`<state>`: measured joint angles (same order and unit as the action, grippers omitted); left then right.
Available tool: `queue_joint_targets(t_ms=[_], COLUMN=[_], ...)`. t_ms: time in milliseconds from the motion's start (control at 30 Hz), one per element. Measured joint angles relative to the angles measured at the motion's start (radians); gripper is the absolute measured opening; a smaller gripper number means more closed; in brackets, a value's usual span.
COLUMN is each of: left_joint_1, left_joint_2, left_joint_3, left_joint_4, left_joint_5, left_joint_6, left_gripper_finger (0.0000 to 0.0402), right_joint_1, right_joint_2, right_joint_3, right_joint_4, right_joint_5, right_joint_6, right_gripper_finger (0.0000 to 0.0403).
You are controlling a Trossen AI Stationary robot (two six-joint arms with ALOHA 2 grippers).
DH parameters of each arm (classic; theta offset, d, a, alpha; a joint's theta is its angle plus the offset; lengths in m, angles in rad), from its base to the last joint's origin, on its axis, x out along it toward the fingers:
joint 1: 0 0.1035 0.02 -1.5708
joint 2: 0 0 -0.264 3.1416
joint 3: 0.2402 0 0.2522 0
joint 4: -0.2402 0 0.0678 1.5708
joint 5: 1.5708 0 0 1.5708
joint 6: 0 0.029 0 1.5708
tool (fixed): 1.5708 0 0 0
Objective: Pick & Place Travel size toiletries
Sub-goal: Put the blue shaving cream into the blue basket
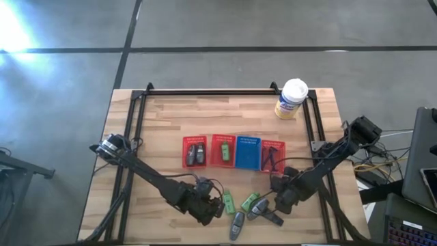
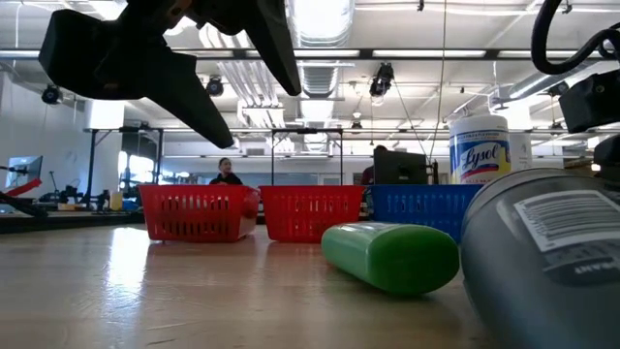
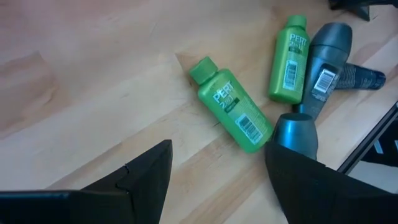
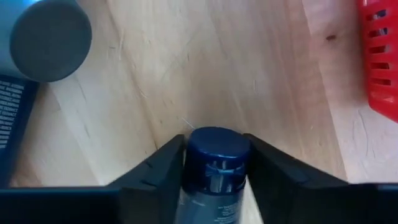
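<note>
The grey tube (image 2: 552,262) runs off the low view's edge — its label (image 2: 567,228) cropped.

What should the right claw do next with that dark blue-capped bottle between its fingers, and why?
Probably finish squeezing, then lift. The right gripper has a finger on each side of the blue-capped bottle, which lies low on the table, so it looks set for carrying to a basket.

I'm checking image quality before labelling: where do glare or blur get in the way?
High view: bright glare washes out the floor's top-left corner; the table stays evenly lit. Low view: the grey bottle and green bottle loom soft-edged, ceiling lights flare. Right wrist view: the dark-capped bottle in the right claw is slightly blurred.
</note>
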<state>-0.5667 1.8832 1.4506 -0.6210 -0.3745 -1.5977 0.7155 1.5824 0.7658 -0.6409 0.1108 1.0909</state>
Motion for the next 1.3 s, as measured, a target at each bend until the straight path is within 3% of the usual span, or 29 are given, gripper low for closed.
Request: queue_joint_targets(t_ms=[100,233,400,533,700,933,1300], left_joint_1=[0.001,0.003,0.004,0.008,0.028,0.070,0.094], left_joint_2=[-0.001,-0.007,-0.030,-0.069,-0.117,-0.157,-0.167], left_joint_3=[0.000,0.000,0.000,0.000,0.000,0.000,0.000], left_joint_4=[-0.002,-0.033,-0.140,-0.222,-0.310,-0.342,-0.365], left_joint_5=[-0.027,-0.038,-0.050,-0.089,-0.140,-0.151,-0.148], left_joint_6=[0.001,0.001,-0.028,-0.040,-0.035,0.047,0.157], left_gripper_finger=[0.0259,0.0259,0.0259,0.0259,0.0259,0.0259,0.0259], right_joint_1=[0.000,-0.003,-0.047,-0.148,-0.379,-0.670,-0.771], right_joint_2=[-0.012,-0.062,-0.219,-0.381,-0.476,-0.367,-0.186], right_joint_3=[-0.002,-0.002,0.008,0.013,0.013,0.012,0.019], right_joint_4=[0.002,0.009,0.051,0.086,0.140,0.274,0.326], right_joint_5=[-0.001,-0.003,0.025,0.127,0.200,0.088,0.072], right_joint_6=[0.001,0.039,0.130,0.209,0.202,0.133,0.163], right_gripper_finger=[0.0121,0.0121,0.0121,0.0132,0.0127,0.0138,0.0184])
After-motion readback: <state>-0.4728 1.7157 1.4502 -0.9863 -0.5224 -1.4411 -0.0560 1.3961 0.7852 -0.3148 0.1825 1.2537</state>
